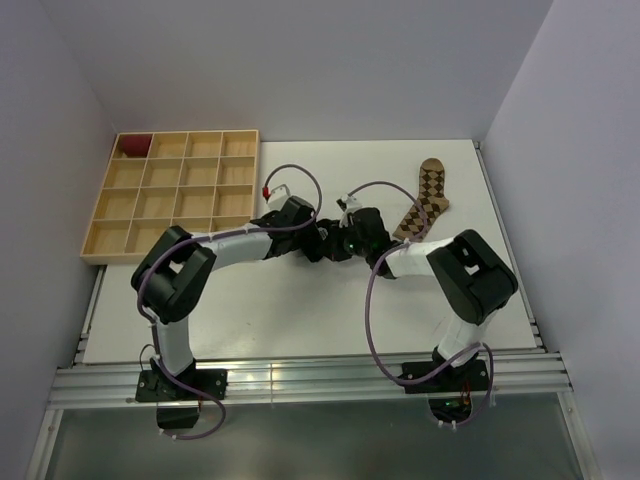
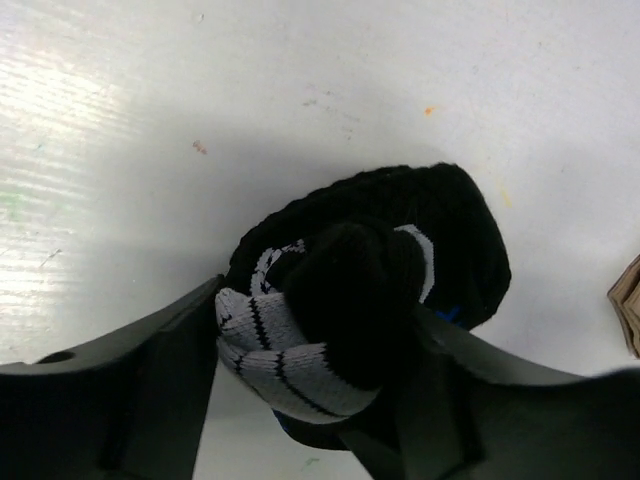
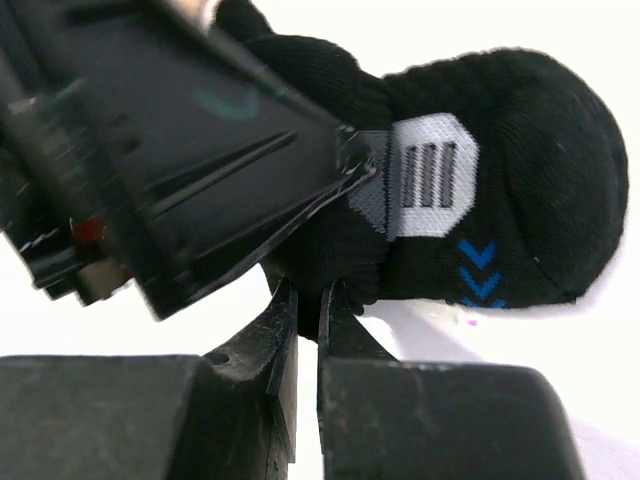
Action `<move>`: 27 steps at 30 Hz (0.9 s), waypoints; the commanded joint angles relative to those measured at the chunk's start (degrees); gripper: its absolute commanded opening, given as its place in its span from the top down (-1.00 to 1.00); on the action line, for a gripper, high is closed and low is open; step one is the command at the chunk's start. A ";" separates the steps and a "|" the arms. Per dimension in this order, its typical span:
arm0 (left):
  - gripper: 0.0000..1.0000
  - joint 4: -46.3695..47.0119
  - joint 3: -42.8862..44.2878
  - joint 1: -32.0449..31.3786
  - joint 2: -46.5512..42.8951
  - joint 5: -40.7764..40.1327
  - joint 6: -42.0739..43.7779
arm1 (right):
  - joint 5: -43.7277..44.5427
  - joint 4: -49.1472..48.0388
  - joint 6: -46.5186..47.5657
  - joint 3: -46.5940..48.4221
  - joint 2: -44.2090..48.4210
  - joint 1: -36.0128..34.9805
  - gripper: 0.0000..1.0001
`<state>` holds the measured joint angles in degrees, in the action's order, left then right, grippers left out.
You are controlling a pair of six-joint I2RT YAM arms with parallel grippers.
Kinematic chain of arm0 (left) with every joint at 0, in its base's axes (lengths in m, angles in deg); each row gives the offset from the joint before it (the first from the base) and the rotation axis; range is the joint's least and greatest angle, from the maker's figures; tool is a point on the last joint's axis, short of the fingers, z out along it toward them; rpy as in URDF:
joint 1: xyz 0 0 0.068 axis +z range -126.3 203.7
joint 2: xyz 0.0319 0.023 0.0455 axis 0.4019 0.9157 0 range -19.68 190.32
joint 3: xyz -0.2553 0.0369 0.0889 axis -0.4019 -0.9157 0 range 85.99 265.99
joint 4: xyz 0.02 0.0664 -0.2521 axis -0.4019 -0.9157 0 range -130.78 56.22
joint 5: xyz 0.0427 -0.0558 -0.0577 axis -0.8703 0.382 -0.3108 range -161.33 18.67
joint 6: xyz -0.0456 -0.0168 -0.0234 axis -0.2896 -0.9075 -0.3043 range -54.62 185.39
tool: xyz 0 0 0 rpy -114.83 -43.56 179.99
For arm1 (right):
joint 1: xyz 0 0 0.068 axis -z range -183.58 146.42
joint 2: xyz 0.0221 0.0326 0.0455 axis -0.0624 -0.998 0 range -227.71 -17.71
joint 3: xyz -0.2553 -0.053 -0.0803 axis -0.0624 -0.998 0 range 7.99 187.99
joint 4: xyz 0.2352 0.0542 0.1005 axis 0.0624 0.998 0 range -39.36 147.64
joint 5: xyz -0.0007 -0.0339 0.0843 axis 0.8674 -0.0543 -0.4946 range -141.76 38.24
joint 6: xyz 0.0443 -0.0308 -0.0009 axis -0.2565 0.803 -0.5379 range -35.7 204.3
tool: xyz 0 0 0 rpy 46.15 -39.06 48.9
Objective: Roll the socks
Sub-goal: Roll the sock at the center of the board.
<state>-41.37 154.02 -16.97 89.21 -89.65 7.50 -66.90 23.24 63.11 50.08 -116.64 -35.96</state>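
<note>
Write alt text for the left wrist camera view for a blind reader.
The left gripper is open around a balled-up black sock with a grey striped patch, on a white table. A sliver of a brown patterned sock shows at the right edge.

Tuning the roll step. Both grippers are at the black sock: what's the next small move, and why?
Probably: the right gripper keeps its pinch while the left gripper moves to take a new grip. The sock is already balled between the open left fingers, and the right jaws are nearly shut on a thin fold at its rim, so the wrap looks unfinished.
</note>
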 commanded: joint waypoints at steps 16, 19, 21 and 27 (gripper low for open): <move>-0.99 24.81 -20.74 3.22 -15.18 9.80 1.90 | -25.65 9.71 -16.52 11.60 -14.62 12.96 1.00; -0.99 27.28 -21.89 3.66 -15.89 9.63 2.34 | -25.38 13.15 -15.29 13.72 -15.41 13.05 1.00; -0.99 28.51 -22.41 4.19 -15.54 9.80 1.82 | -25.73 14.73 -15.02 14.51 -16.02 13.04 1.00; -0.94 29.83 -21.89 6.82 -12.30 10.77 -0.64 | -25.73 18.43 -14.05 17.50 -17.52 12.96 1.00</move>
<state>-15.71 132.12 -11.66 75.61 -80.08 7.48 -96.47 34.72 46.92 66.56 -131.75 -23.46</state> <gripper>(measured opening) 0.974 0.099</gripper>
